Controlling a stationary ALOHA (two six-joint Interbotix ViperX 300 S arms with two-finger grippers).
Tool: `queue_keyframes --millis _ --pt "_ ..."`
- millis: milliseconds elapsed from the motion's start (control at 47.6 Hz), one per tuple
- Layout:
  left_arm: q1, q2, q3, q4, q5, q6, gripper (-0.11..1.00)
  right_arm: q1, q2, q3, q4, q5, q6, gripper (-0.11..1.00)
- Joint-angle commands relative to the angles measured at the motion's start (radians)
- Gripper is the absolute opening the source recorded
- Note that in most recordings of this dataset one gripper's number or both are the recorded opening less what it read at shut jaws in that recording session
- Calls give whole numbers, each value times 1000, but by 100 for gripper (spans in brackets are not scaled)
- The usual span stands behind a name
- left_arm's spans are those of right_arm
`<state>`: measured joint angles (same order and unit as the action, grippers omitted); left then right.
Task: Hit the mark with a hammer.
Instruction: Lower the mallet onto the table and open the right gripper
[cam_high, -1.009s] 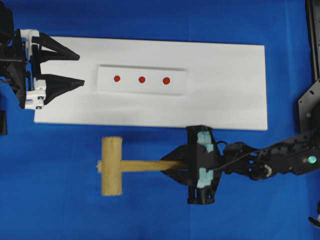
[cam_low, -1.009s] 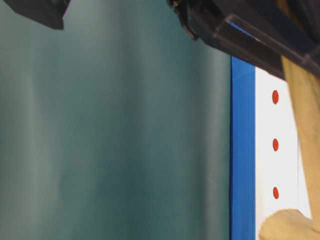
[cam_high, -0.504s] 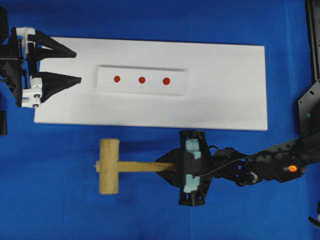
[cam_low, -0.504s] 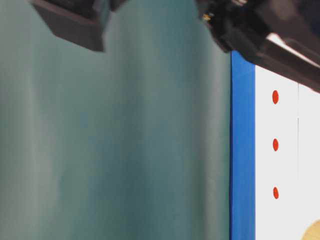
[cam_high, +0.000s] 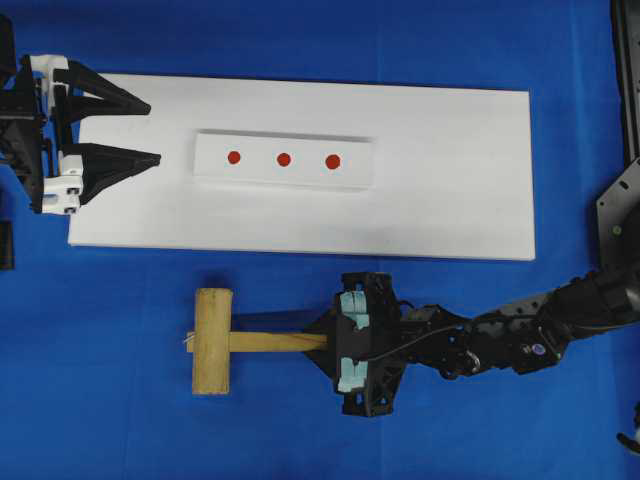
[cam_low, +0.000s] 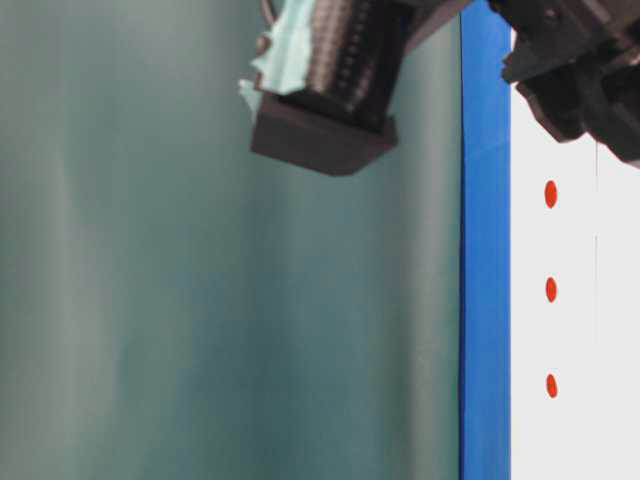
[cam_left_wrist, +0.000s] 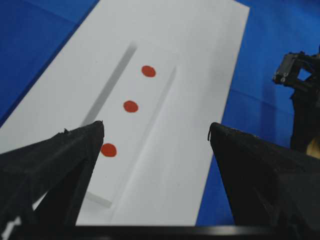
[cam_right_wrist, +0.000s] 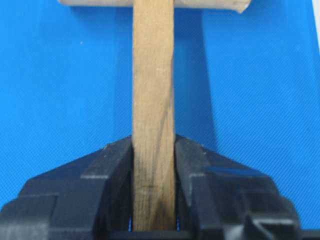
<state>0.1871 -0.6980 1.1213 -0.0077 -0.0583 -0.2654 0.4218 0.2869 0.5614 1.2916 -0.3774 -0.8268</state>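
Right gripper (cam_high: 322, 343) jaws clamp the hammer (cam_high: 213, 341) handle.

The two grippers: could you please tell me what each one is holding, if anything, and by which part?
The right gripper clamps the hammer by its wooden handle, near the end away from the head. The left gripper is open and holds nothing.

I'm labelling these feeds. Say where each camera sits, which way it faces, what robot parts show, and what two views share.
Overhead: above, facing down; board, hammer, left gripper, right gripper.
Table-level: low and sideways; dots, dark arm parts.
Left wrist: behind the open jaws, facing the dots.
Right wrist: along the gripped handle.
Shared: dots, overhead and left wrist.
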Motion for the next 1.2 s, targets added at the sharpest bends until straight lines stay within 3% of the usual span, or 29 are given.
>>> queue_keyframes --millis 0,441,504,652,757,1177 --pt "8 -2 -11 2 -9 2 82 -2 -12 -12 -3 0 -2 9" --pt "12 -2 -11 2 -9 2 82 -14 32 0 -3 18 -2 10" --pt "12 0 -11 2 -9 2 82 -14 34 2 -3 18 -2 21" --pt "12 -2 -9 2 -9 2 82 -14 32 2 -5 14 -2 61" --pt "12 -2 -9 2 -9 2 82 -15 17 5 -5 14 -11 85" --pt "-2 -3 -9 0 2 -8 82 -17 -264 87 -21 15 -87 81"
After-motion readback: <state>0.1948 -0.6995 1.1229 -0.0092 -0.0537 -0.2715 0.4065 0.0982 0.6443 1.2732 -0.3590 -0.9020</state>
